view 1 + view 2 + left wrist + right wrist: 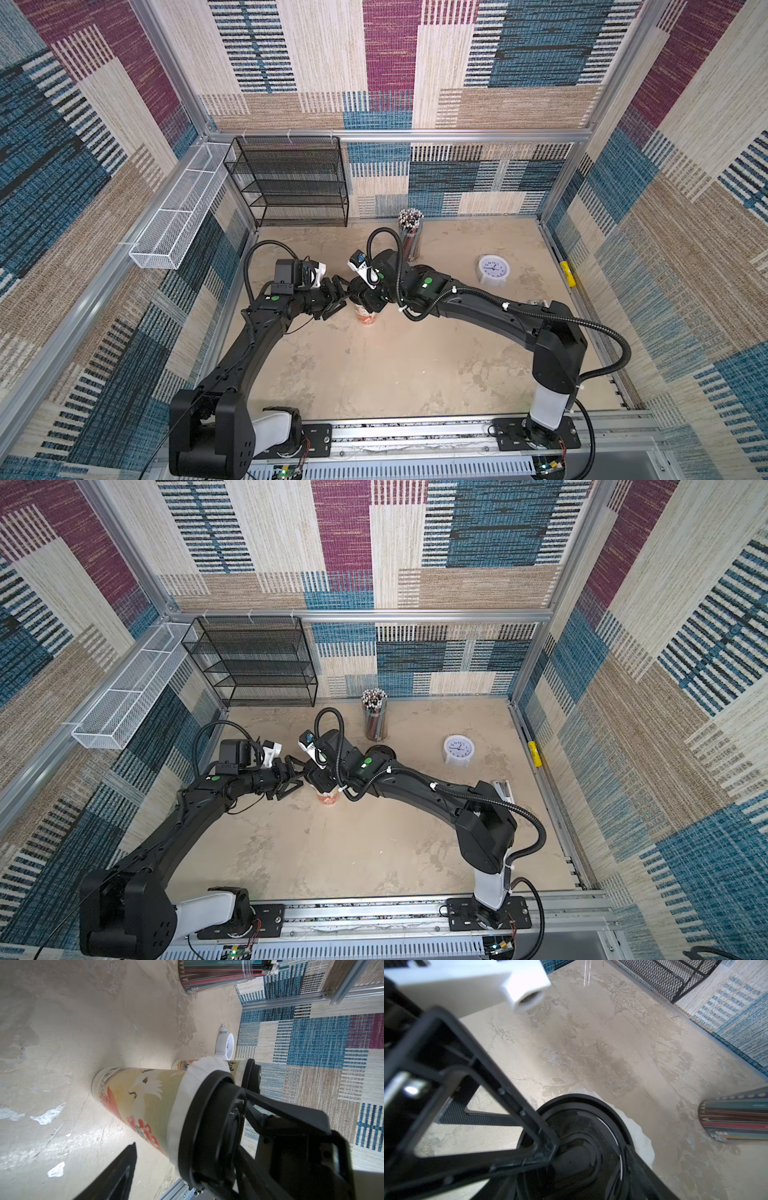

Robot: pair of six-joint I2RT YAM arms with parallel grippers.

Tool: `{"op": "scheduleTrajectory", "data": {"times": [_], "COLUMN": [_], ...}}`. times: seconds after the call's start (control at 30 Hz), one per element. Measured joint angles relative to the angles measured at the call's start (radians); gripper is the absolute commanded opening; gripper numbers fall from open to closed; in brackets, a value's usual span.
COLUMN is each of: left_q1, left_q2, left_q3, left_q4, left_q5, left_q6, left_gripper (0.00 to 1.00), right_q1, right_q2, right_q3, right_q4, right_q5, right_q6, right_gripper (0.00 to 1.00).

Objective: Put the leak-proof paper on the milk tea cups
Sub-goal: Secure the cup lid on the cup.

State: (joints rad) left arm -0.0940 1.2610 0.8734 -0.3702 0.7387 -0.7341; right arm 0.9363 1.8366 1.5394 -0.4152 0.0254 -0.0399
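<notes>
Views from the top both show only the lower wall of the red-orange cup (366, 320) (328, 800) on the worktop (415, 365). Its mouth is hidden under the left gripper (341, 298) and the right gripper (371, 306), which meet above it. The left wrist view fills that in: the leak-proof paper (178, 1124) lies draped over the cup's mouth, its edge hanging as a skirt around the rim, and a black lid (199, 1115) is seated on top. The right wrist view shows the left gripper's fingers standing apart, one over the lid and one lower, beside the cup. The right gripper sits directly above the lid; whether it clamps the lid I cannot tell. Beyond it, seen best from the left wrist, stands a second cup (182, 1065), also capped in black.
</notes>
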Motion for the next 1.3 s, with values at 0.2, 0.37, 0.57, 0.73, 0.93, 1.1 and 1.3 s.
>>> {"op": "scheduleTrajectory", "data": {"times": [0.2,0.37,0.57,0.73,0.93,1.1,1.3], "left_q1": [-0.01,-0.016,-0.018,-0.018,-0.021,-0.021,-0.021], "left_q2": [0.034,0.049,0.071,0.082,0.079,0.077,0.077], "left_q3": [-0.004,-0.023,-0.018,0.0,0.003,0.002,0.004], "left_q4": [0.049,0.094,0.085,0.066,0.058,0.056,0.055], "left_q5": [0.021,0.035,0.049,0.034,0.026,0.023,0.023], "left_q6": [0.005,0.015,0.039,0.051,0.064,0.072,0.075], "left_gripper": [0.67,0.61,0.58,0.55,0.53,0.53,0.53], "right_q1": [-0.002,-0.007,-0.019,-0.023,-0.06,-0.079,-0.079], "right_q2": [-0.01,-0.01,0.018,0.03,-0.005,-0.046,-0.047], "right_q3": [-0.013,0.012,0.128,0.261,0.299,0.254,0.199], "right_q4": [0.004,-0.034,-0.17,-0.294,-0.272,-0.312,-0.365], "right_q5": [-0.01,-0.026,-0.056,-0.111,-0.138,-0.123,-0.142], "right_q6": [0.0,0.002,0.029,0.036,0.101,0.214,0.321], "right_gripper": [0.73,0.76,0.81,0.84,0.71,0.56,0.51]}}
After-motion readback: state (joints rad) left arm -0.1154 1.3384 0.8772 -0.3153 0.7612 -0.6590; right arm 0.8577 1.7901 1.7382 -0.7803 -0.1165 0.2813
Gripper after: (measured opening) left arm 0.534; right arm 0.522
